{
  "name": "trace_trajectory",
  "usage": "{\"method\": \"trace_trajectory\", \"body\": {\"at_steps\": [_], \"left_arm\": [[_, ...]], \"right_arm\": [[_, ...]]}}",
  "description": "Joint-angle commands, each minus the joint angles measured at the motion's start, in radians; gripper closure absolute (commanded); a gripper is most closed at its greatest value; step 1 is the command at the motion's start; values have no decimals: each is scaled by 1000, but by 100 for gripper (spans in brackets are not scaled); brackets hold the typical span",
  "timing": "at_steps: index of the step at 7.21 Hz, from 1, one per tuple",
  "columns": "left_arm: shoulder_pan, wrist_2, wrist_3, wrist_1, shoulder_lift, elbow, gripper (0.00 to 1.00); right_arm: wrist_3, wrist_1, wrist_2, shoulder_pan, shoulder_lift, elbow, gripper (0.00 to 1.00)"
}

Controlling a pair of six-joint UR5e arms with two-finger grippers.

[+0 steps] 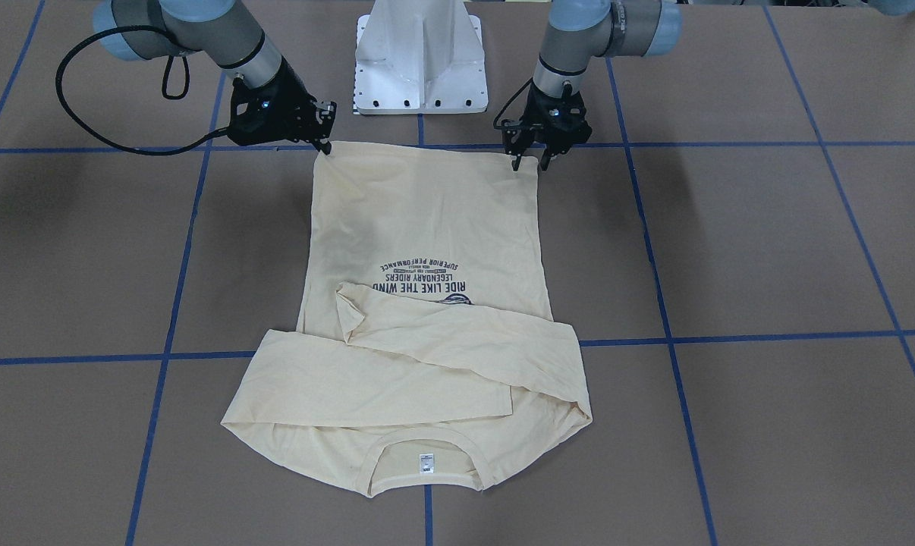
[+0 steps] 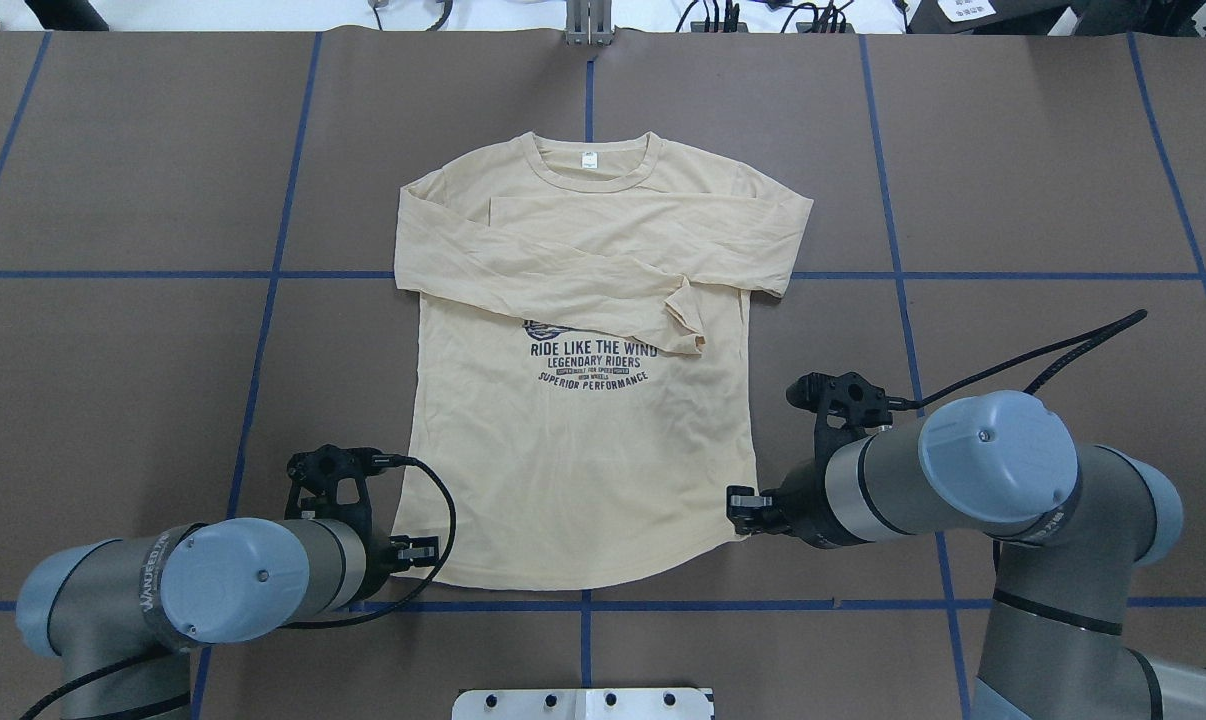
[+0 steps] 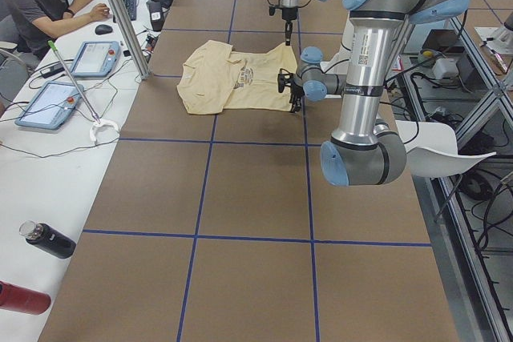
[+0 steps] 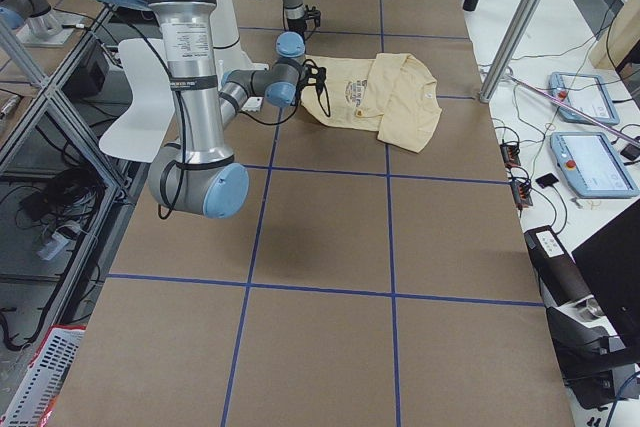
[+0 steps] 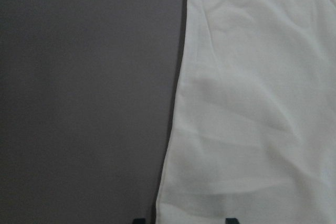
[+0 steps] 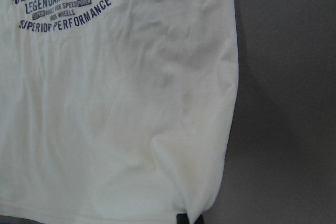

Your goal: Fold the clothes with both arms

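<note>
Overhead exterior view, one item: a cream long-sleeved shirt (image 2: 573, 470) laid flat, chest up, on the middle of the brown table (image 2: 113, 150). The collar with its white label (image 2: 589, 158) points to the far edge and the curved hem lies toward the robot's edge. Both sleeves (image 2: 603, 260) are folded across the chest, one over the other, covering the top of the navy print (image 2: 591, 362). Left gripper (image 1: 530, 161): lowered at the hem corner on the robot's left, fingers a narrow gap apart. In the left wrist view the two fingertips (image 5: 138, 221) stand one on either side of the shirt's side edge, nothing yet pinched. Right gripper (image 1: 325, 145): tilted, tip touching the opposite hem corner. The right wrist view shows two dark fingertips (image 6: 181, 219) at that corner, drawn close together, with cloth gathered between them. White pedestal (image 1: 421, 61): at the robot's edge, between the two arms, apart from the hem. The body of the shirt is smooth, with slight wrinkles.
</note>
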Motion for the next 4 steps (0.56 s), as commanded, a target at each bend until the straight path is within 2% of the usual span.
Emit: {"method": "trace_trajectory", "body": {"at_steps": [1, 3, 4], "left_arm": [[2, 0, 0, 18, 0, 0, 39], [2, 0, 0, 32, -3, -2, 41], [2, 0, 0, 33, -3, -6, 53]], "right_arm": [[0, 0, 3, 4, -1, 0, 100], [0, 0, 3, 7, -1, 0, 100], [0, 0, 5, 9, -1, 0, 100]]}}
